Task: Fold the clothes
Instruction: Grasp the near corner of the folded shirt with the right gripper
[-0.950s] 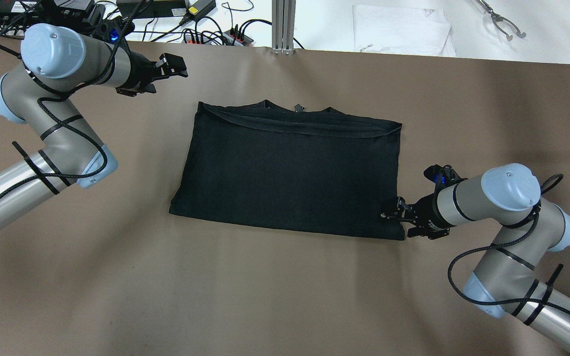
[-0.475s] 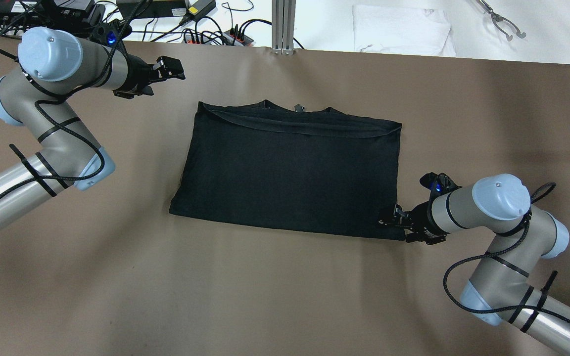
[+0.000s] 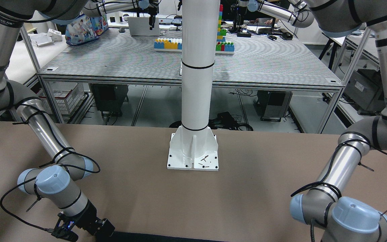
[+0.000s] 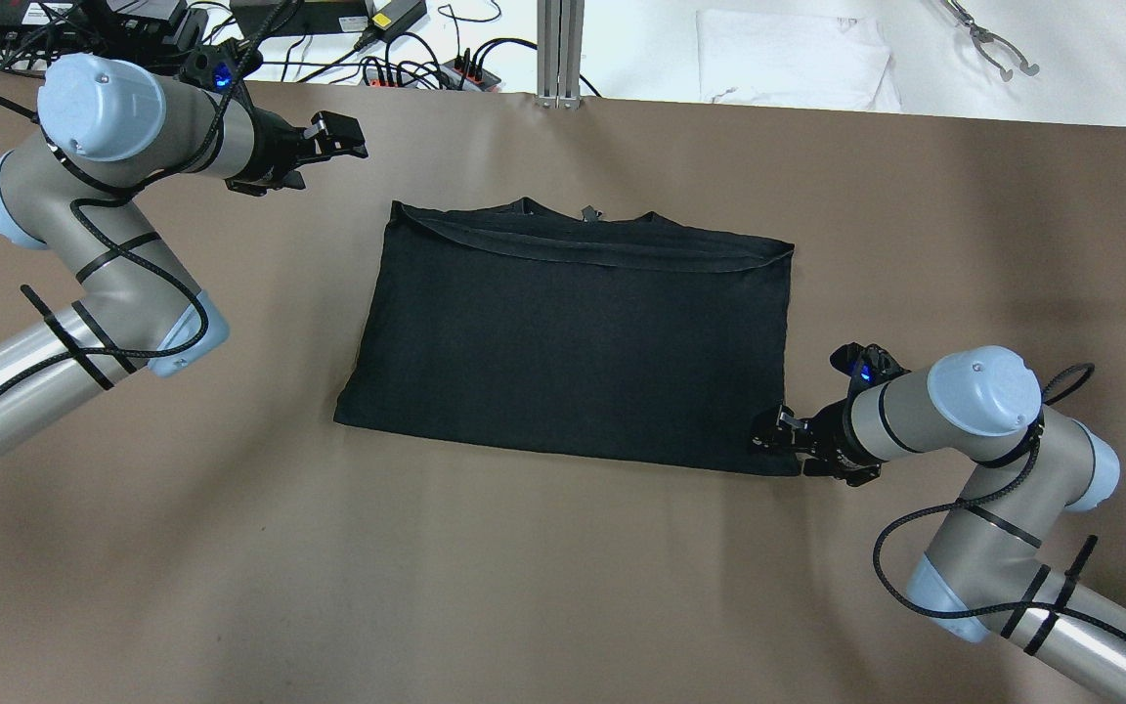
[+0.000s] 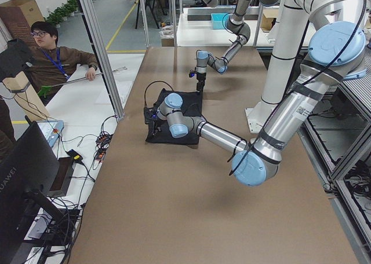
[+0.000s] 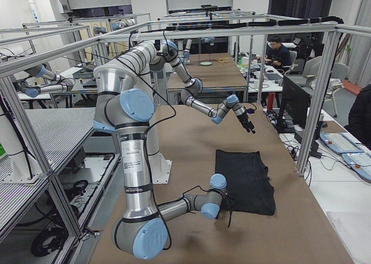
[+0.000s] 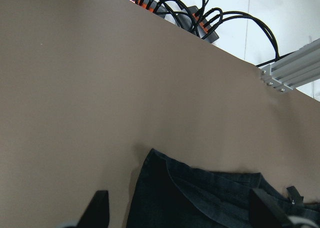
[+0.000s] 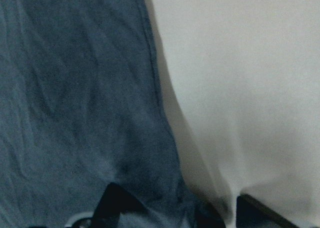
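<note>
The clothes are one black garment (image 4: 573, 332), folded into a wide rectangle on the brown table (image 4: 563, 567), with its collar at the far edge. My right gripper (image 4: 765, 436) is low at the garment's near right corner. In the right wrist view its fingers (image 8: 117, 203) stand open, and the garment's hemmed edge (image 8: 155, 88) runs between them. My left gripper (image 4: 350, 139) hovers open above bare table, off the garment's far left corner. That corner (image 7: 165, 188) shows between and beyond its open fingers (image 7: 100, 208) in the left wrist view.
The white post's base plate (image 3: 192, 158) stands on the robot's side of the table. Beyond the far edge lie a white folded cloth (image 4: 793, 59), metal tongs (image 4: 988, 44), cables with power strips (image 4: 407, 64) and an aluminium post (image 4: 560, 49). A person (image 5: 52, 55) sits at that side.
My right gripper has shifted a little toward the near edge, closing in on the garment's near right corner. My left gripper has stayed in place. The garment has not moved.
</note>
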{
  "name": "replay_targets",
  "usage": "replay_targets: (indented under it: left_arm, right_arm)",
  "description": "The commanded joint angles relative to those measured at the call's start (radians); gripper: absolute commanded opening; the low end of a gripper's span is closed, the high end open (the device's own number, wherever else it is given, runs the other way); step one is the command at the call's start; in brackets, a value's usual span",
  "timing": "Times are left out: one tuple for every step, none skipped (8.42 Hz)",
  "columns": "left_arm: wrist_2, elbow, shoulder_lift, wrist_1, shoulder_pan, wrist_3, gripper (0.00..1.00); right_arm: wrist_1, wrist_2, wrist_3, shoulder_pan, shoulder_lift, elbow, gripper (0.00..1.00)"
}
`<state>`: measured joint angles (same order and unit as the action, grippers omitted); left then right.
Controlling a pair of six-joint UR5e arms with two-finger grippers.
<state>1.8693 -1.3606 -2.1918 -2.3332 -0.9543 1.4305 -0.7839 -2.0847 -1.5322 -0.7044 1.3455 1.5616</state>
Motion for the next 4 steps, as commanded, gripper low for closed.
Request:
replay_targets:
  left_arm:
    - [0.001, 0.000, 0.000, -0.002, -0.001, -0.001, 1.00]
    - [0.001, -0.002, -0.002, -0.002, -0.003, -0.002, 1.00]
    - [0.001, -0.002, -0.002, 0.000, -0.007, -0.002, 1.00]
    - [0.002, -0.002, -0.002, 0.000, -0.009, -0.002, 1.00]
  right_arm:
    - [-0.002, 0.003, -0.002, -0.001, -0.006, 0.005, 0.00]
    - [-0.002, -0.003, -0.002, -0.003, -0.006, 0.012, 0.00]
    - [-0.002, -0.009, -0.002, -0.003, -0.005, 0.023, 0.00]
    - [-0.009, -0.015, -0.002, -0.004, 0.003, 0.053, 0.00]
